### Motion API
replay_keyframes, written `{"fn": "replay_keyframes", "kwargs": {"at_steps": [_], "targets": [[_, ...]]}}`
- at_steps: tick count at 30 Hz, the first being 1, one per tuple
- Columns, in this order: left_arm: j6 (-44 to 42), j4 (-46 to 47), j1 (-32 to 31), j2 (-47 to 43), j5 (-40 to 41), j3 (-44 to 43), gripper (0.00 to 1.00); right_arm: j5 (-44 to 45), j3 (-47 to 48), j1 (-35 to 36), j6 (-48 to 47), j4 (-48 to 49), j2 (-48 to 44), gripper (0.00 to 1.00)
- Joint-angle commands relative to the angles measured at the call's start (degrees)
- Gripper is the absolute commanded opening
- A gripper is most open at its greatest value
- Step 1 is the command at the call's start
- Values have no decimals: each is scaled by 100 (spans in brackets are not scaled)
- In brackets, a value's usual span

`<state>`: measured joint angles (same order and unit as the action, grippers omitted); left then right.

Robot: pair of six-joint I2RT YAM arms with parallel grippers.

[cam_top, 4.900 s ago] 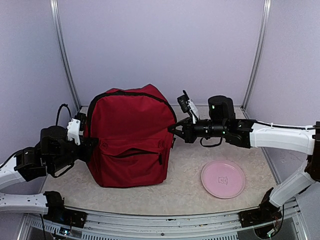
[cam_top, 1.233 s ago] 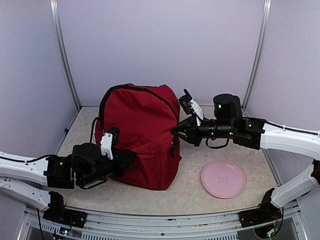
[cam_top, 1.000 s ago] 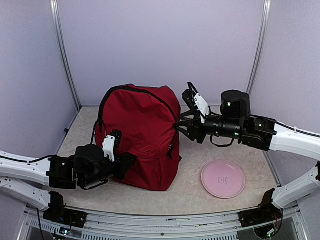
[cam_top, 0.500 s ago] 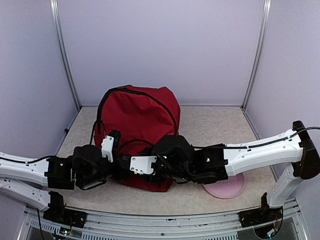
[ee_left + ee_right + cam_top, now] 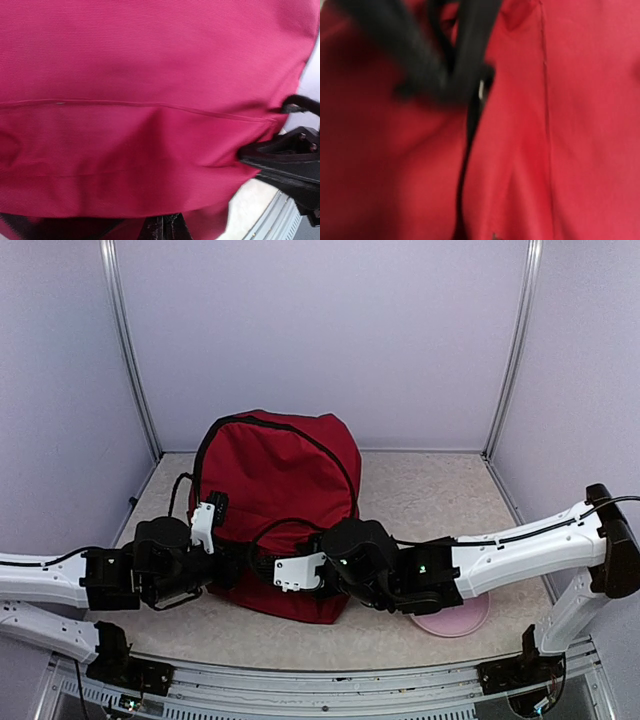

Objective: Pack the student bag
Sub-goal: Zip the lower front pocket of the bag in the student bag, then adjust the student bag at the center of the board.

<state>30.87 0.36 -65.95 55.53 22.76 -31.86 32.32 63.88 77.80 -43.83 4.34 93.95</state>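
Bag (image 5: 285,465) stands upright on the table (image 5: 430,500), left of centre. I have the left gripper (image 5: 236,564) and right gripper (image 5: 266,562) both low against its front, close together. Both are nearly shut, and the wrist views show mostly red fabric. Plate (image 5: 468,614) is partly hidden by the right arm.

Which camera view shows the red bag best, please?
The top external view: it shows the bag almost whole, upright on the table, with only its lower front hidden. The left wrist view shows mostly close red fabric with a seam. The right wrist view is blurred: red fabric and something black.
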Motion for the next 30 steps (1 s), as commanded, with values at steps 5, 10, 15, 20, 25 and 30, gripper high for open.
{"fn": "replay_keyframes", "kwargs": {"at_steps": [5, 10, 15, 20, 25, 30], "targets": [[303, -875, 1081, -601, -201, 43, 0, 774, -497, -208, 217, -844, -888, 0], [431, -1386, 1907, -987, -359, 136, 0, 951, -763, -251, 496, -1222, -1288, 0], [476, -1464, 2700, -1451, -739, 370, 0, 1036, -850, -259, 781, -1540, -1509, 0], [145, -1170, 2657, -1642, -1146, 285, 0, 802, -652, -221, 996, -1604, -1666, 0], [-510, -1077, 1599, -1624, -836, -398, 0, 199, 33, 30, 1385, -1874, -1758, 0], [-850, -1358, 731, -940, -706, -1391, 0, -1207, 419, 60, 2009, -1889, -2372, 0]]}}
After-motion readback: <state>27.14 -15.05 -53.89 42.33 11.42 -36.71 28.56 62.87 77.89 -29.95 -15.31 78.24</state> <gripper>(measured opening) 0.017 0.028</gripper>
